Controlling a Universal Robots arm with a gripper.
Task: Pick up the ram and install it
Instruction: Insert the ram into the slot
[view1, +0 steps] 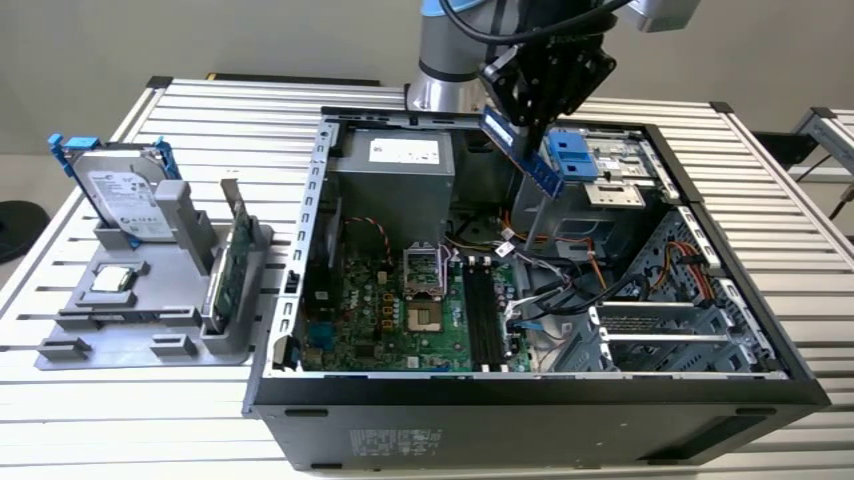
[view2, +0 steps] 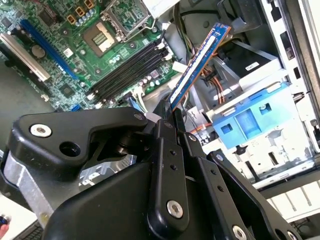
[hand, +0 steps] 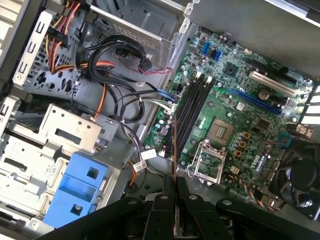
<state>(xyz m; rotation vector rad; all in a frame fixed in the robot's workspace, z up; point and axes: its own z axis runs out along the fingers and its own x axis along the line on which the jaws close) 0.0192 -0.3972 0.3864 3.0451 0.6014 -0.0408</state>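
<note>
The end effector (view1: 531, 118) hangs above the open computer case (view1: 534, 400) in the exterior view, clenched on the ram (view1: 523, 152), which slants down and toward the exterior view's right from between its fingers, held in the air over the back half of the case near the blue drive bracket (view1: 570, 157). In the second wrist view the black fingers (view2: 170, 145) pinch one end of the ram (view2: 200, 60), and the blue stick juts out away from them over cables beside the blue drive bracket (view2: 245, 125), clear of the motherboard (view2: 60, 70). In the first wrist view the ram (hand: 174, 145) appears edge-on as a thin line rising from the end effector (hand: 175, 200), lying just beside the black memory slots (hand: 192, 107) on the motherboard (hand: 250, 115) but above them, not seated. In the exterior view, a grey holder (view1: 147, 300) on the slatted worktop (view1: 240, 110) to the case's left carries a hard drive (view1: 127, 195) with blue rails and an upright green card (view1: 238, 265).
</note>
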